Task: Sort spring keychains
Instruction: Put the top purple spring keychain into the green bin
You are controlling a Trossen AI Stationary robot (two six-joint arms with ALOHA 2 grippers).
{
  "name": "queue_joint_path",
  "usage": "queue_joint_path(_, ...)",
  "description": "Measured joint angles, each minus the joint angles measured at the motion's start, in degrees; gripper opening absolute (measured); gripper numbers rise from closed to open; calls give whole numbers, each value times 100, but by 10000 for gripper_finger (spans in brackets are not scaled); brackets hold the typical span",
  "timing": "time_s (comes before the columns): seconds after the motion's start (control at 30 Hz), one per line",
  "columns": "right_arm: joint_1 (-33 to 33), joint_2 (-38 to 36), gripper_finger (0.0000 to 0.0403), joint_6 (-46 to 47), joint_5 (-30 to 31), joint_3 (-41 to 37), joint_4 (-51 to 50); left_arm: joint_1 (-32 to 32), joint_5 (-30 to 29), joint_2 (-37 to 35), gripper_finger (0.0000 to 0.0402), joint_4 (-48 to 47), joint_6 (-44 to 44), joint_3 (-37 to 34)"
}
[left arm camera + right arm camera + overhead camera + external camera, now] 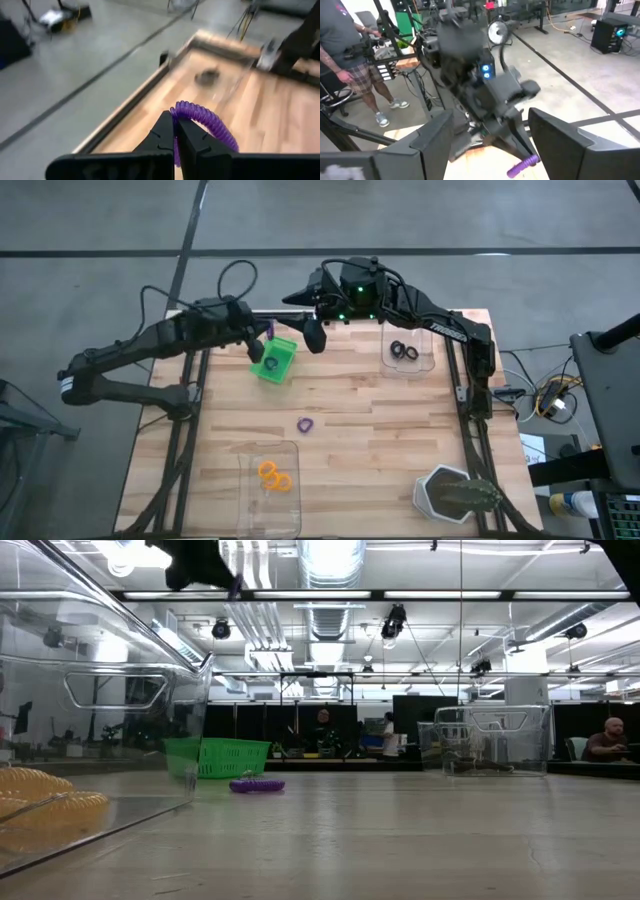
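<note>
In the high view my left gripper (262, 337) hangs above the table's far edge, just beyond the small green bin (274, 360), and is shut on a purple spring keychain (270, 330). My right gripper (312, 332) is open beside it, to the right of the bin, and holds nothing; its wrist view looks at the left arm and the purple coil (522, 166). Another purple keychain (305, 424) lies flat mid-table. Orange keychains (274, 476) lie in a clear tray near the front edge. Black keychains (405, 351) lie in a clear tray at far right. My left gripper (175, 134) pinches the purple keychain between its two shut fingertips. The pinch is on one end of the coil (176, 111), and the rest of the coil (212, 125) curves out past the fingers to one side. The keychain is lifted clear of the table.
A hexagonal grey container (455, 492) sits at the near right corner. The clear tray with orange keychains (40, 802) fills the low view's left, with the green bin (220, 756), the loose purple keychain (257, 785) and the other clear tray (490, 740) beyond. People stand past the table.
</note>
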Motion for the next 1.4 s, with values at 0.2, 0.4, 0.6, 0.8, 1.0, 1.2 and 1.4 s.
queue_joint_path(0.2,0,-2,241,-203,0,-2,-203,355,-136,519,1,-639,-223,-159)
queue_joint_path(0.4,0,-9,241,-492,-2,-4,-417,832,184,1221,2,-890,-792,-174)
queue_joint_path(0.6,0,-9,239,-601,-9,-4,-471,1180,316,1963,2,-1008,-894,-174)
queue_joint_path(0.8,0,-9,235,-702,-13,-4,-611,1354,729,2631,2,-1049,-959,-174)
queue_joint_path(1.0,2,-9,237,-724,-13,-4,-637,1389,937,3244,2,-1253,-934,-154)
queue_joint_path(1.2,2,-11,237,-756,-13,-63,-625,1402,1015,3692,3,-1390,-935,-122)
queue_joint_path(1.4,2,-11,237,-754,-13,-194,-630,1436,1018,3787,27,-1381,-1285,-122)
